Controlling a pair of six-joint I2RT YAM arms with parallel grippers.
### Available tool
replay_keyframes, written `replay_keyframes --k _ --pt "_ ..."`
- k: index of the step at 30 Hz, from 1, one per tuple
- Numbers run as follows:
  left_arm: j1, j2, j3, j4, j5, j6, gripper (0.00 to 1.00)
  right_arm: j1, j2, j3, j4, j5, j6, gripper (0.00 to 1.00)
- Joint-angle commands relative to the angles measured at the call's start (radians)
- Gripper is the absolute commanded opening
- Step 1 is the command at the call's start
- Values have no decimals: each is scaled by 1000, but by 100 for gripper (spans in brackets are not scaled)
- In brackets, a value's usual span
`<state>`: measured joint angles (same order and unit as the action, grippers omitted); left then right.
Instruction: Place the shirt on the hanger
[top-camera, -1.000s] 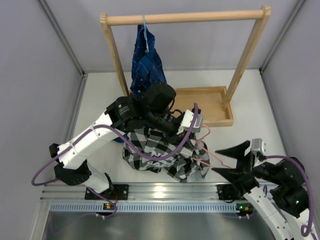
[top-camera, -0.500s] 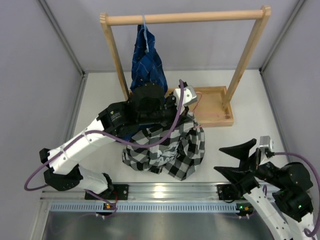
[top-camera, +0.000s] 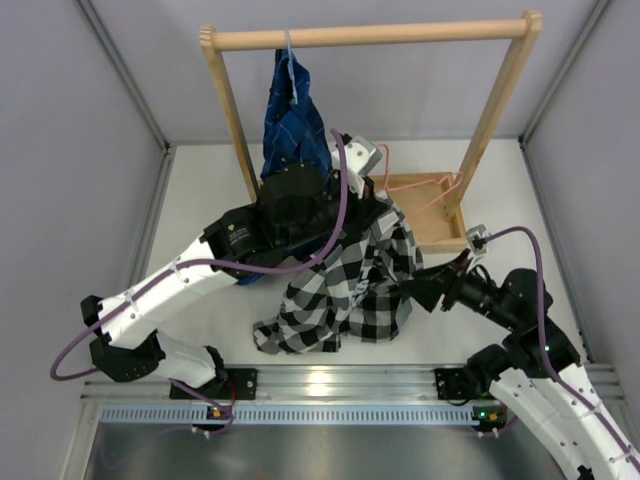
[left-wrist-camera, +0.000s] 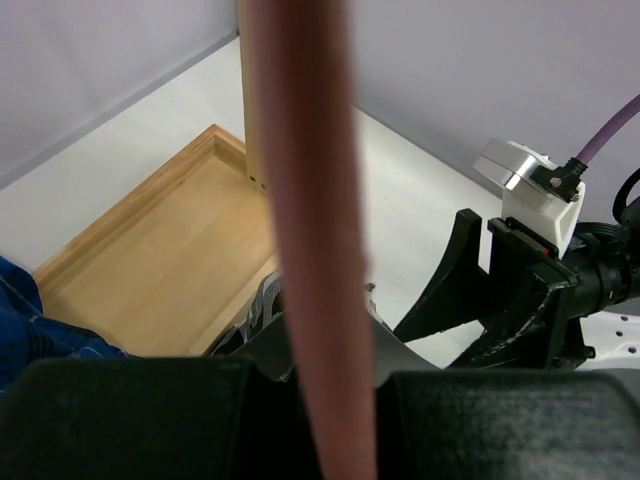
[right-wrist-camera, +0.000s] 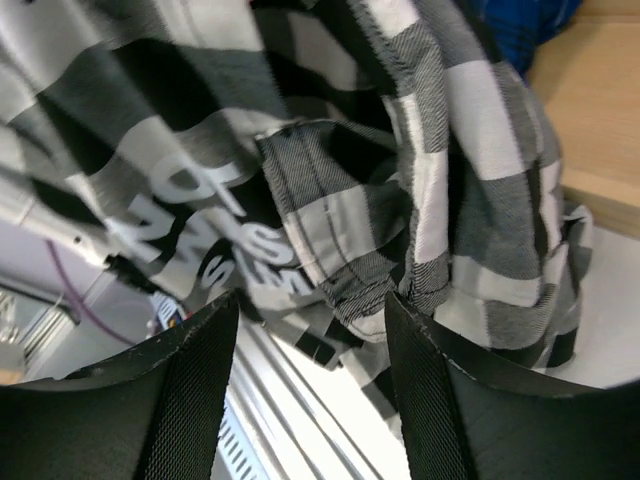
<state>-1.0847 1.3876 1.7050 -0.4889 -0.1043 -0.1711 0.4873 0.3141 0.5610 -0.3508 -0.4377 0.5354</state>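
Note:
The black-and-white checked shirt (top-camera: 350, 280) with white lettering hangs off the table from the pink wire hanger (top-camera: 443, 195). My left gripper (top-camera: 372, 200) is shut on the hanger; in the left wrist view the pink wire (left-wrist-camera: 310, 250) runs up between the closed jaws of the left gripper (left-wrist-camera: 330, 370). My right gripper (top-camera: 422, 285) is open at the shirt's right edge. In the right wrist view the shirt (right-wrist-camera: 330, 180) fills the frame just beyond the open right gripper (right-wrist-camera: 310, 320), with a folded hem between the fingertips. The right gripper also shows in the left wrist view (left-wrist-camera: 500, 300).
A wooden rack (top-camera: 370, 37) stands at the back with a dark blue plaid shirt (top-camera: 295, 125) hanging on it. A wooden tray (top-camera: 425, 225) lies by the rack's right post, also in the left wrist view (left-wrist-camera: 170, 260). A metal rail (top-camera: 330, 385) runs along the near edge.
My left arm has lifted the hanger and shirt up and back toward the rack, so the shirt now hangs. My right arm has swung left to the shirt's right edge, jaws open.

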Motion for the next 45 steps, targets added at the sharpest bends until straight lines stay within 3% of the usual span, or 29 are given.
replay_keyframes --k 1,4,11,19,27,32,41,45 --pt "5 -21 42 119 -51 -31 0 -19 58 17 139 97 -2 57" --pt "9 -16 48 118 -48 -38 0 -19 98 11 170 126 -12 55" --pt "20 -9 42 118 -87 -41 0 -18 60 -6 46 399 24 56" --pt "32 -15 10 138 -61 -51 0 -18 154 -36 166 260 34 54" --pt "55 -32 -18 141 -29 -57 0 -18 203 -69 323 157 98 39" --pt "69 -32 -27 141 -37 -51 0 -18 157 -16 215 237 63 45" --pt "86 -25 -39 171 0 -79 0 -18 206 -9 219 155 60 31" --pt "91 -22 -44 171 0 -79 0 -18 204 -48 226 160 87 33"
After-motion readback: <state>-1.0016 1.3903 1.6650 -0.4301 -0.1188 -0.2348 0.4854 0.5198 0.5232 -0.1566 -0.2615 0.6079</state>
